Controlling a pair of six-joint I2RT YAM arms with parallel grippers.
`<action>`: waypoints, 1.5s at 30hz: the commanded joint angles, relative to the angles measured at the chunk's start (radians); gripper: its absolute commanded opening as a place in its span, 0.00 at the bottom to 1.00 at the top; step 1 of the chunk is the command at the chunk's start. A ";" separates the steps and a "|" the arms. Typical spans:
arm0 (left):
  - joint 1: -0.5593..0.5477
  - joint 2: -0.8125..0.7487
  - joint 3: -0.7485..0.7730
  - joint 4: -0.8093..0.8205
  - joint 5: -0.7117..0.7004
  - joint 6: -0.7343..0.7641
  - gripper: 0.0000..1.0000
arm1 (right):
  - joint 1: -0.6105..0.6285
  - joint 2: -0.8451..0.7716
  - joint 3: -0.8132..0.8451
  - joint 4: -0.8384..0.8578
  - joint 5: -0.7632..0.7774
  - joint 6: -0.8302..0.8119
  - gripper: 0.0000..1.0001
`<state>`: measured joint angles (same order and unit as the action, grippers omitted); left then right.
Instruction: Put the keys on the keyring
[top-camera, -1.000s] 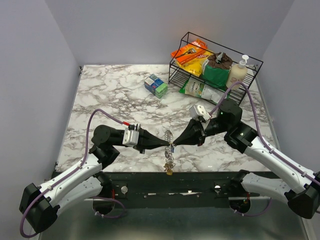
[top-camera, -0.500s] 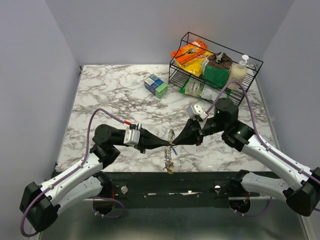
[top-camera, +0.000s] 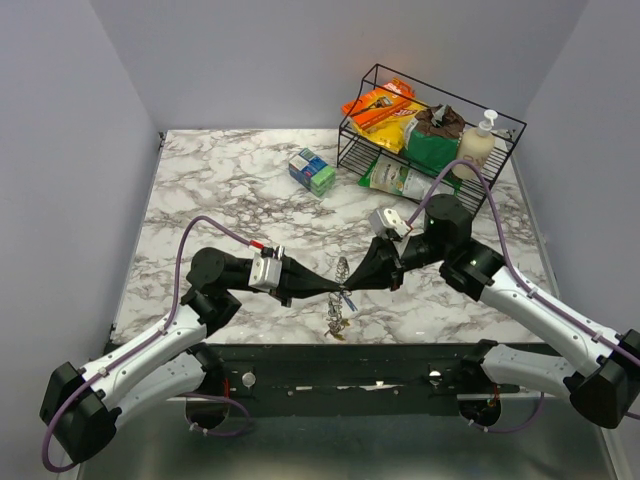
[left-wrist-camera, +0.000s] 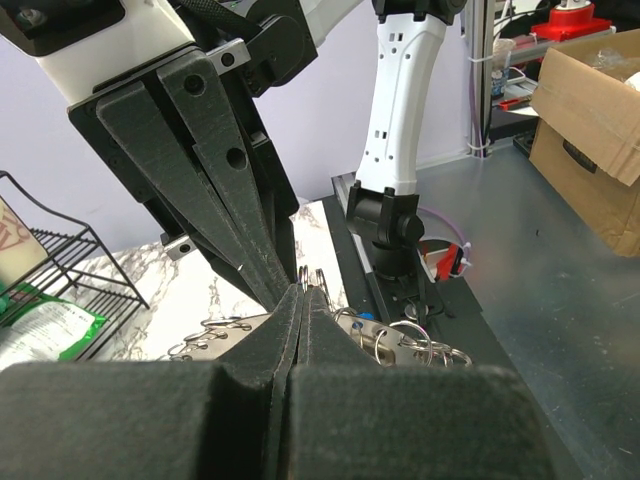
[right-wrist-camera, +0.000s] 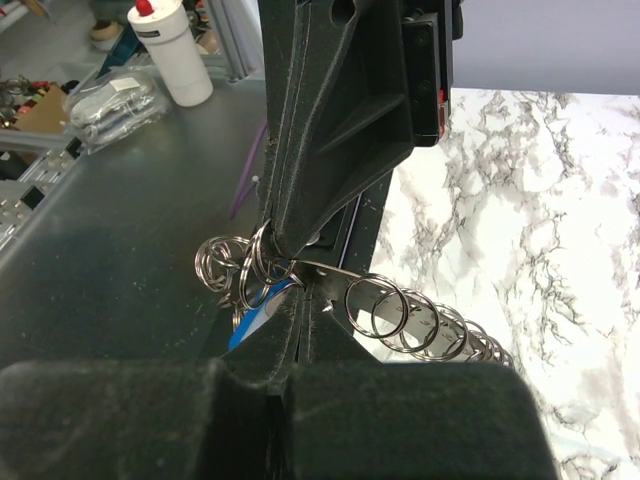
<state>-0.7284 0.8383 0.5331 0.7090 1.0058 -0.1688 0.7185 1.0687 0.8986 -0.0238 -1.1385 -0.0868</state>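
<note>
Top external: left tool and right tool pinch the keyring above the table's near edge.

Far right blocked: rack, boxes; centre front: keyring.

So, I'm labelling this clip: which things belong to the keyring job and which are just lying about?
Job: keyring, blue-headed key, other keys hanging below, left gripper, right gripper, both shut.
Lying about: wire rack, its snack packets, soap bottle, small cartons.
</note>
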 joint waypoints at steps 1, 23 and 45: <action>-0.002 -0.004 0.042 0.040 0.007 0.009 0.00 | -0.001 -0.007 0.033 -0.010 0.005 -0.014 0.01; -0.002 -0.030 0.030 0.012 -0.024 0.028 0.00 | -0.002 -0.096 -0.020 0.045 0.046 0.008 0.39; -0.002 -0.015 0.030 0.041 -0.029 0.017 0.00 | 0.015 -0.047 -0.046 0.185 -0.009 0.136 0.26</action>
<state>-0.7284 0.8257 0.5331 0.6971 1.0031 -0.1539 0.7212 1.0077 0.8677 0.1215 -1.1202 0.0208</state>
